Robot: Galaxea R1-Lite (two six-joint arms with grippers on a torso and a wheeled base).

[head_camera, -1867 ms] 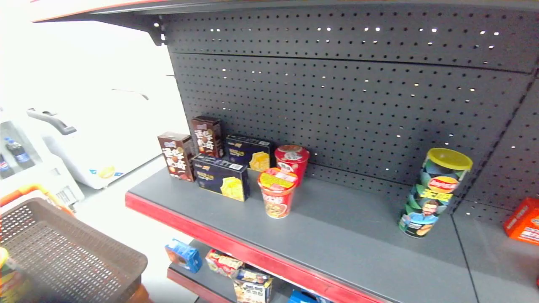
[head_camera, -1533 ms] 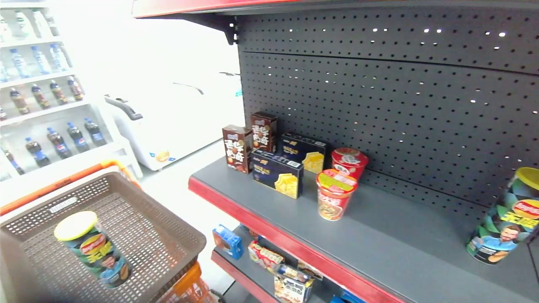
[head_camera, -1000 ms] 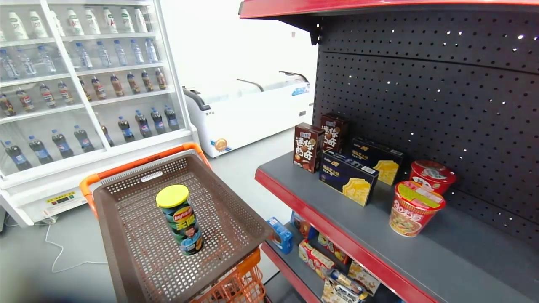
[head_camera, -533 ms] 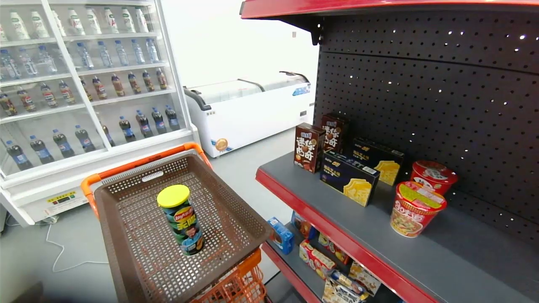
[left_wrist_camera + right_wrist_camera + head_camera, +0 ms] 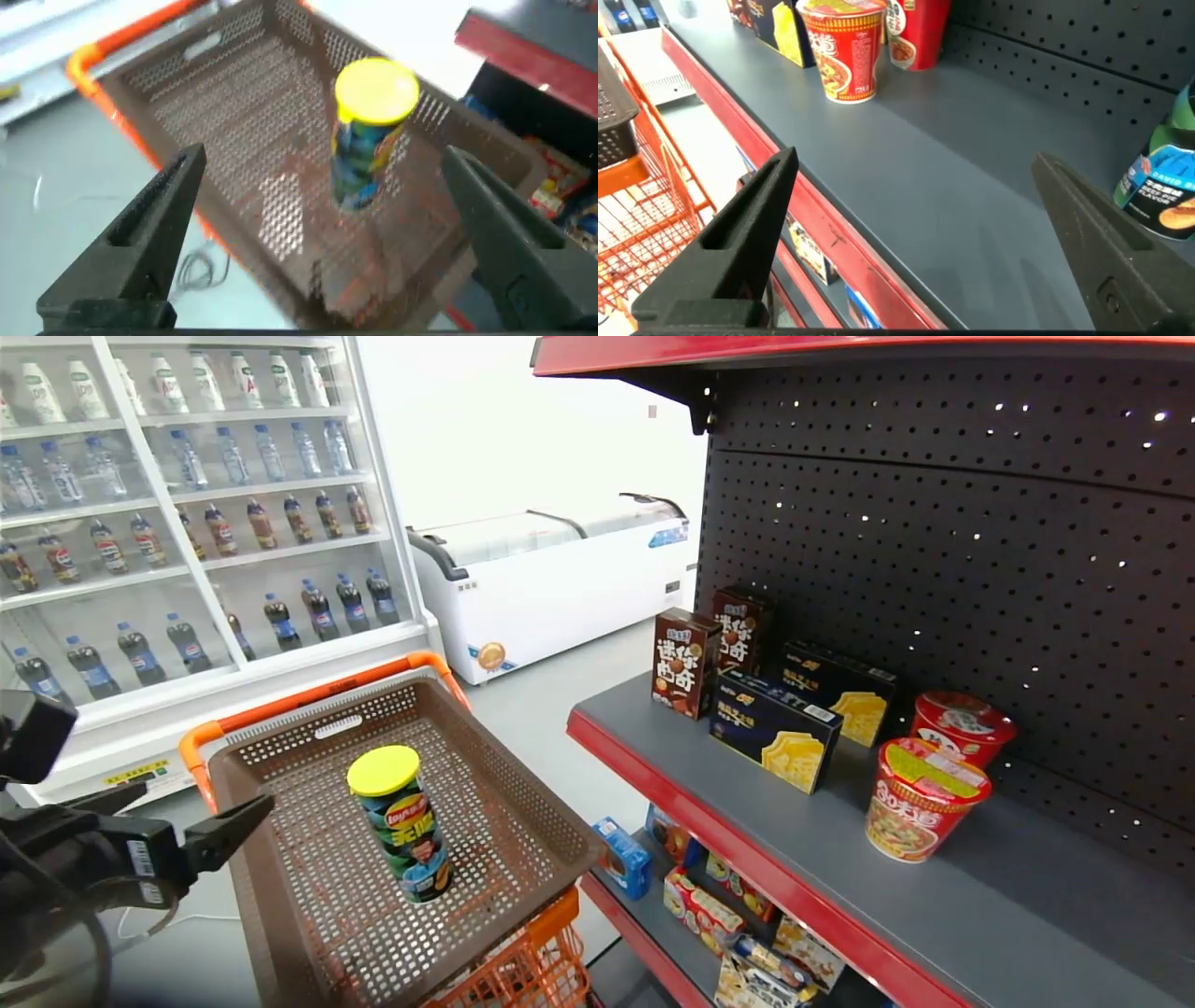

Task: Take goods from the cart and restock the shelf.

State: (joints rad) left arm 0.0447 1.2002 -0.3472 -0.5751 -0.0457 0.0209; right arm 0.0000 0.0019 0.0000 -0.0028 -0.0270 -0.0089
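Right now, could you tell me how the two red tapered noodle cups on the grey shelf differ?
The front noodle cup has a yellow-and-green lid; the rear noodle cup has a red-and-white lid. The front noodle cup stands nearer the red front edge, the rear noodle cup close to the black pegboard. Both are red, tapered and upright on the grey metal shelf.

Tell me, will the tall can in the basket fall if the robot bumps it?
Probably: the can is tall and narrow, standing upright, so a high push could tip it. It's round, so it might roll in the basket.
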